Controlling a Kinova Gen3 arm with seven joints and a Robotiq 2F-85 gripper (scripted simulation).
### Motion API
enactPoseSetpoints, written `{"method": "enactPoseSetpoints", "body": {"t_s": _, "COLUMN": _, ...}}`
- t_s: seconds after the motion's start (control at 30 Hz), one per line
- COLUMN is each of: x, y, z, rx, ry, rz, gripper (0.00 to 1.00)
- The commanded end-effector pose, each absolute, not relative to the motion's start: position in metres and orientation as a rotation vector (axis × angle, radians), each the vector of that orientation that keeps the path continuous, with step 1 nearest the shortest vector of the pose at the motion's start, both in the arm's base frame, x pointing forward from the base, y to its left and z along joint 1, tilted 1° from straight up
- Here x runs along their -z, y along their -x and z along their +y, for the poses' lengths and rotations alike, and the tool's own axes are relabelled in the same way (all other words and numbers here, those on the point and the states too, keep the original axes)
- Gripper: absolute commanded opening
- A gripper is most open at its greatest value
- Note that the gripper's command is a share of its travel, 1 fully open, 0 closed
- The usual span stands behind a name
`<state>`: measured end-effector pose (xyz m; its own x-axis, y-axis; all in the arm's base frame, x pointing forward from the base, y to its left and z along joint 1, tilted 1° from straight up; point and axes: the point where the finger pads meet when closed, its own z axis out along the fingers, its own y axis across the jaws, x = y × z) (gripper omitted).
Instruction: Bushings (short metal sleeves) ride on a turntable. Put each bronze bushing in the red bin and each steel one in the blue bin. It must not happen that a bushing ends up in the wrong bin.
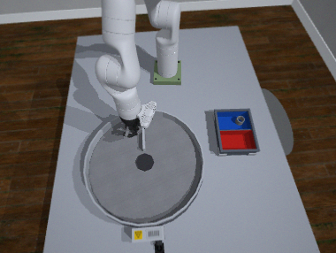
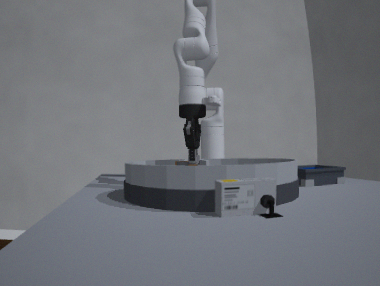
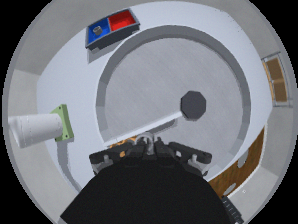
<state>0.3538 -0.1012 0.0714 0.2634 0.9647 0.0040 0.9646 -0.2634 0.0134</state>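
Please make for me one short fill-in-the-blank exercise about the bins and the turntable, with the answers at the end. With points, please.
1. The bushing [image 1: 240,118] [image 3: 97,30] lies in the ____ bin.
2. The bin of the colour ____ holds no bushing.
3. The gripper [image 1: 132,133] [image 2: 192,159] [image 3: 150,139] is over the ____.

Missing words: blue; red; turntable.

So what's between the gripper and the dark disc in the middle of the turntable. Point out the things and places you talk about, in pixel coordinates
A pale, straight bar [image 1: 143,139] [image 3: 145,129], seen in the top and wrist views.
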Motion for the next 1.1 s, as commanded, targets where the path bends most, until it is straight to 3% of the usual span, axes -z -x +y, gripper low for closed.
{"method": "enactPoseSetpoints", "body": {"t_s": 0.0, "x": -0.0734, "y": -0.3542, "z": -0.1013, "rx": -0.02, "ry": -2.489, "rz": 1.901, "gripper": 0.0}}
{"method": "enactPoseSetpoints", "body": {"t_s": 1.07, "x": -0.0832, "y": -0.3541, "z": -0.1013, "rx": -0.02, "ry": -2.489, "rz": 1.901, "gripper": 0.0}}
